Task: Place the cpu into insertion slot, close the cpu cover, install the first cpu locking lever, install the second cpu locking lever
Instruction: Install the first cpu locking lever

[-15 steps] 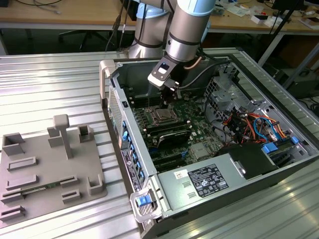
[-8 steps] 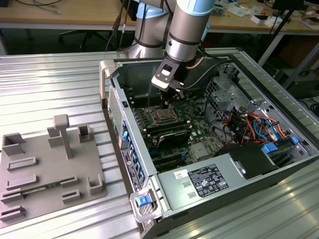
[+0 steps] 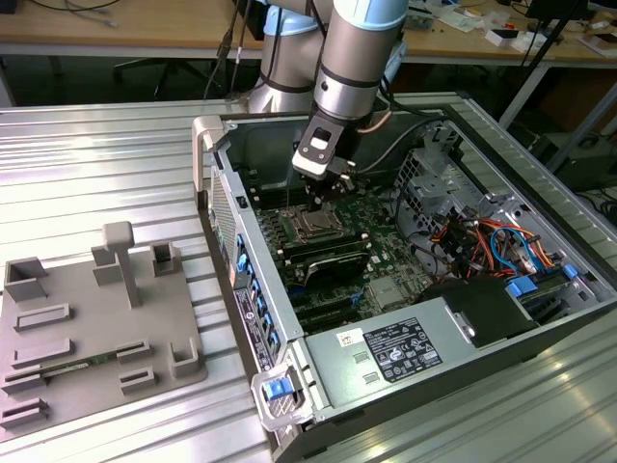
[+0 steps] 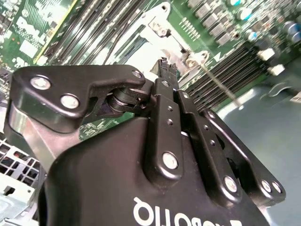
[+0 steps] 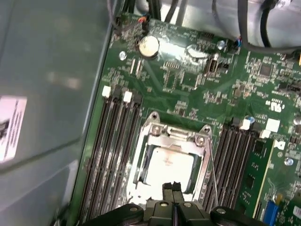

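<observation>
The cpu [image 5: 168, 165] lies flat in the insertion slot [image 3: 315, 228], its silver-grey top showing. The cpu cover [image 5: 175, 134], a silver frame, lies down around the chip. A thin locking lever rod [image 5: 212, 175] runs along one side of the socket and shows again in the second wrist view [image 4: 217, 83]. My gripper [image 5: 172, 187] hangs just above the socket's edge with its black fingers [image 4: 165, 75] pressed together and nothing between them. In the exterior view the gripper [image 3: 324, 196] stands right over the socket inside the open computer case.
Long black memory slots [image 5: 110, 141] flank the socket on both sides. The case wall [image 3: 224, 193], a drive cage with coloured cables [image 3: 492, 241] and the power supply [image 3: 395, 347] surround the board. A grey fixture plate [image 3: 92, 328] lies on the exterior view's left.
</observation>
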Available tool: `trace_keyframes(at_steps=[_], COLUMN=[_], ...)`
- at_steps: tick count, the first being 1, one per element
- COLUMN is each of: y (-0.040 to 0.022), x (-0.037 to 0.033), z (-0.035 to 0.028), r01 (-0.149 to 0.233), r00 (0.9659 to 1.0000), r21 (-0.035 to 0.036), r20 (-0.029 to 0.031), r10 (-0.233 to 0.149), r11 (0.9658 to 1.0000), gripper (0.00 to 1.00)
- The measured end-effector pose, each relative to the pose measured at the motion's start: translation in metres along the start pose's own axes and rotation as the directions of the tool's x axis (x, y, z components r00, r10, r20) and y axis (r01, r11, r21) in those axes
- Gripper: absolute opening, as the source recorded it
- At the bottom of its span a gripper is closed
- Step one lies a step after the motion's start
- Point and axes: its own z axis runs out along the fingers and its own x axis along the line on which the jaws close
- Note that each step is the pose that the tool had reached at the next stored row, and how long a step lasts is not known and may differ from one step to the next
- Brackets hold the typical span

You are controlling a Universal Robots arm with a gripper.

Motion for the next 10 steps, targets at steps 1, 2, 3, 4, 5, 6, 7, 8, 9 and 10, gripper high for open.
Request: trace_keyframes(at_steps=[1,2,3,4,5,6,7,8,9,10], y=[-0.0019,-0.0028,-0.0032,-0.0033,-0.0033,-0.0033,-0.0033,-0.0034,-0.0033,-0.0033], x=[0.0005,0.0008,0.0009,0.0009,0.0009,0.0009,0.0009,0.0009,0.0009,0.0009], z=[0.0000,0.0001,0.0001,0.0001,0.0001,0.0000,0.0001,0.0001,0.0001,0.0001], r01=[0.006,0.009,0.014,0.020,0.020,0.020,0.023,0.025,0.026,0.026], r00=[1.0000,1.0000,0.9999,0.9998,0.9998,0.9998,0.9997,0.9997,0.9997,0.9997], r21=[-0.0003,-0.0006,-0.0008,-0.0011,-0.0011,-0.0011,-0.0013,-0.0014,-0.0014,-0.0014], r20=[0.0002,0.0002,0.0005,0.0007,0.0007,0.0007,0.0008,0.0009,0.0009,0.0009], r10=[-0.006,-0.009,-0.014,-0.020,-0.020,-0.020,-0.023,-0.025,-0.026,-0.026], r11=[1.0000,1.0000,0.9999,0.9998,0.9998,0.9998,0.9997,0.9997,0.9997,0.9997], gripper=[0.11,0.11,0.11,0.11,0.11,0.11,0.11,0.11,0.11,0.11])
